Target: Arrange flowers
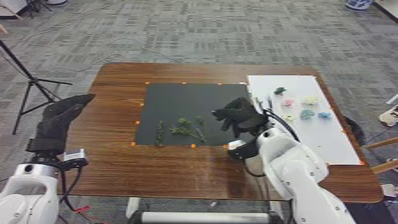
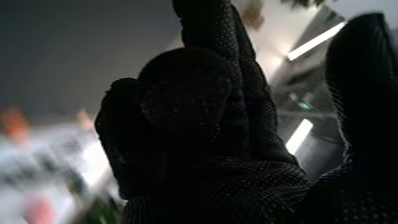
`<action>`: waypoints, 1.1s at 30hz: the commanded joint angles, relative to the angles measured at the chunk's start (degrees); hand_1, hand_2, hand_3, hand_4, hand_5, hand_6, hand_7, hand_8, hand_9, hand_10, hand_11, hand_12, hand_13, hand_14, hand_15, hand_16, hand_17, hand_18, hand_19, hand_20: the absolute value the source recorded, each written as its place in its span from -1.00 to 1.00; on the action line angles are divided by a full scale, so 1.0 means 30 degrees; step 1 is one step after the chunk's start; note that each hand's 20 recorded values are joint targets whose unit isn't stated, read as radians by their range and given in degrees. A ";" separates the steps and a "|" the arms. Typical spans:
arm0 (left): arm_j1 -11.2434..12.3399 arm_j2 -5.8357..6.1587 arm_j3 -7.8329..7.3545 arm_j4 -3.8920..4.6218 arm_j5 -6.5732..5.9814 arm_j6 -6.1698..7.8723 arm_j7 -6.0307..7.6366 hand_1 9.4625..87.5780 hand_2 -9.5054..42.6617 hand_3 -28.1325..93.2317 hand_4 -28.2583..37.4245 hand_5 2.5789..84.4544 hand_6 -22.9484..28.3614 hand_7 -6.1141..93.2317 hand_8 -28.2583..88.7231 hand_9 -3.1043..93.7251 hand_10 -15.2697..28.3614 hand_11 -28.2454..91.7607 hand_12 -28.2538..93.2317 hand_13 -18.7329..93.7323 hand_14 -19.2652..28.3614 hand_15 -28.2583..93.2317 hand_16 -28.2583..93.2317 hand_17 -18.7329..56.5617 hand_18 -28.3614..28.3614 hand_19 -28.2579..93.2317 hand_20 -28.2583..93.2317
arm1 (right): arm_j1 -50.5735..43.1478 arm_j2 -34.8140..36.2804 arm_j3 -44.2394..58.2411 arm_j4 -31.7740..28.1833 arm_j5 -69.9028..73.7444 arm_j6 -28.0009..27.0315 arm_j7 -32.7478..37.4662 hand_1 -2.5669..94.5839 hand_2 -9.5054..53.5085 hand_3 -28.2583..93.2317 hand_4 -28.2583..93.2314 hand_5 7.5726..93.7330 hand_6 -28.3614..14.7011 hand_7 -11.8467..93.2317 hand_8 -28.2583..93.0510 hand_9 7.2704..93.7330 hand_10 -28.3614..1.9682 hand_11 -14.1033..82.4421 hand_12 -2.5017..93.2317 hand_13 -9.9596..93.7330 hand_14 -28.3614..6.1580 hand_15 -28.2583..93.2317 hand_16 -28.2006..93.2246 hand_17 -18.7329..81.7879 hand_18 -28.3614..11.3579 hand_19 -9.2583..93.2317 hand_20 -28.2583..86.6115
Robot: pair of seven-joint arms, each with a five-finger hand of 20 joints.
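- Showing R hand point(image 1: 238, 116) over R edge of black mat point(image 1: 187, 100); fingers mostly curled, thumb apart, nothing grasped.
- L hand point(image 1: 60, 119), likewise released, at L side of desk point(image 1: 124, 165).
- Green sprigs point(image 1: 186, 131) lie flat on mat's near part: prob. v. light, thin, semi-stiff; pinch bare stem, not leafy tips (may snag neighbours).
- Small blooms point(image 1: 310, 100), incl. pink, yellow & blue, on white board point(image 1: 329, 145): prob. soft, crushable; grip low at base, min. pressure.
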 commanded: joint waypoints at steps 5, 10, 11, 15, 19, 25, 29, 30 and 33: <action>0.0097 -0.0081 0.0072 -0.0227 -0.0065 0.0083 -0.0131 -0.63 -1.00 0.56 -0.95 0.07 -0.02 -0.50 -0.65 -0.15 0.20 -0.27 -0.32 -0.16 0.34 -0.41 -0.48 -0.52 0.34 -0.53 -0.30 | 0.3368 0.1916 0.0590 0.1560 -0.3605 -0.1591 -0.0070 -0.29 -1.00 0.47 -0.70 0.35 0.00 -0.23 -0.60 0.75 -0.07 -0.18 -0.42 1.00 0.49 0.36 0.07 0.71 -0.22 1.00 0.52; 0.0122 -0.0114 0.0008 -0.0220 -0.0045 0.0066 -0.0171 -0.62 -1.00 0.56 -0.95 0.07 -0.02 -0.50 -0.66 -0.15 0.20 -0.27 -0.32 -0.16 0.34 -0.41 -0.48 -0.52 0.34 -0.53 -0.30 | 0.2340 0.1695 0.0663 0.0851 -0.2690 -0.1571 -0.0035 -0.39 -0.89 0.46 -0.70 0.41 0.02 -0.22 -0.60 0.80 -0.07 -0.15 -0.42 1.00 0.47 0.36 0.07 0.71 -0.22 1.00 0.52; 0.0100 -0.0105 0.0028 -0.0204 -0.0036 0.0063 -0.0174 -0.63 -1.00 0.56 -0.95 0.07 -0.02 -0.50 -0.66 -0.15 0.20 -0.27 -0.32 -0.16 0.34 -0.41 -0.48 -0.52 0.34 -0.53 -0.30 | 0.2105 0.1581 0.0602 0.0742 -0.2382 -0.1641 -0.0012 -0.42 -0.81 0.45 -0.70 0.43 0.03 -0.21 -0.59 0.82 -0.07 -0.16 -0.43 1.00 0.46 0.37 0.06 0.71 -0.22 1.00 0.52; 0.0059 -0.0147 0.0099 -0.0197 -0.0032 0.0051 -0.0143 -0.63 -1.00 0.57 -0.95 0.07 -0.02 -0.50 -0.65 -0.15 0.20 -0.27 -0.32 -0.16 0.34 -0.41 -0.48 -0.52 0.34 -0.53 -0.30 | 0.1404 0.0961 -0.0062 0.0843 -0.1427 -0.2372 0.0158 -0.50 -0.55 0.41 -0.71 0.51 0.04 -0.24 -0.60 0.86 -0.15 -0.20 -0.44 1.00 0.43 0.38 0.04 0.72 -0.26 1.00 0.52; -0.0124 -0.0120 0.0250 -0.0134 -0.0003 -0.0028 -0.0100 -0.63 -1.00 0.57 -0.95 0.07 -0.02 -0.50 -0.66 -0.15 0.20 -0.27 -0.32 -0.16 0.35 -0.41 -0.48 -0.52 0.34 -0.53 -0.30 | 0.0981 0.0185 -0.0829 0.1401 -0.1632 -0.2737 0.0101 -0.51 -0.47 0.37 -0.71 0.55 0.05 -0.29 -0.60 0.87 -0.18 -0.23 -0.45 1.00 0.42 0.38 0.04 0.72 -0.27 1.00 0.52; -0.0266 -0.0182 0.0421 -0.0054 -0.0005 -0.0112 -0.0064 -0.63 -1.00 0.56 -0.95 0.07 -0.02 -0.50 -0.65 -0.15 0.20 -0.27 -0.32 -0.16 0.35 -0.42 -0.48 -0.52 0.34 -0.53 -0.30 | 0.0769 -0.0623 -0.1361 0.2384 -0.2176 -0.3355 0.0107 -0.53 -0.44 0.36 -0.71 0.57 0.04 -0.33 -0.60 0.87 -0.21 -0.25 -0.45 1.00 0.41 0.38 0.03 0.72 -0.27 1.00 0.52; -0.0228 -0.0207 0.0399 -0.0051 -0.0036 -0.0122 -0.0054 -0.63 -1.00 0.56 -0.95 0.07 -0.02 -0.50 -0.66 -0.15 0.20 -0.27 -0.32 -0.16 0.35 -0.41 -0.48 -0.52 0.34 -0.53 -0.30 | 0.0629 -0.0807 -0.1531 0.2808 -0.2392 -0.3706 0.0186 -0.53 -0.43 0.35 -0.71 0.57 0.04 -0.34 -0.59 0.87 -0.22 -0.26 -0.45 1.00 0.41 0.38 0.03 0.72 -0.27 1.00 0.52; -0.0235 -0.0209 0.0385 -0.0049 -0.0038 -0.0125 -0.0061 -0.63 -1.00 0.56 -0.95 0.07 -0.02 -0.50 -0.66 -0.15 0.21 -0.27 -0.32 -0.16 0.35 -0.41 -0.48 -0.52 0.34 -0.53 -0.30 | 0.0536 -0.0805 -0.1595 0.2840 -0.2455 -0.3724 0.0211 -0.53 -0.43 0.36 -0.71 0.57 0.04 -0.34 -0.59 0.87 -0.22 -0.26 -0.45 1.00 0.41 0.38 0.03 0.72 -0.28 1.00 0.52; -0.0241 -0.0235 0.0384 -0.0048 -0.0060 -0.0087 -0.0059 -0.62 -1.00 0.56 -0.95 0.07 -0.02 -0.50 -0.65 -0.15 0.20 -0.27 -0.32 -0.16 0.34 -0.41 -0.48 -0.52 0.34 -0.53 -0.30 | 0.0361 -0.0914 -0.1686 0.2862 -0.2370 -0.3871 0.0297 -0.53 -0.42 0.36 -0.71 0.57 0.04 -0.35 -0.59 0.87 -0.21 -0.26 -0.46 1.00 0.41 0.38 0.03 0.72 -0.28 1.00 0.52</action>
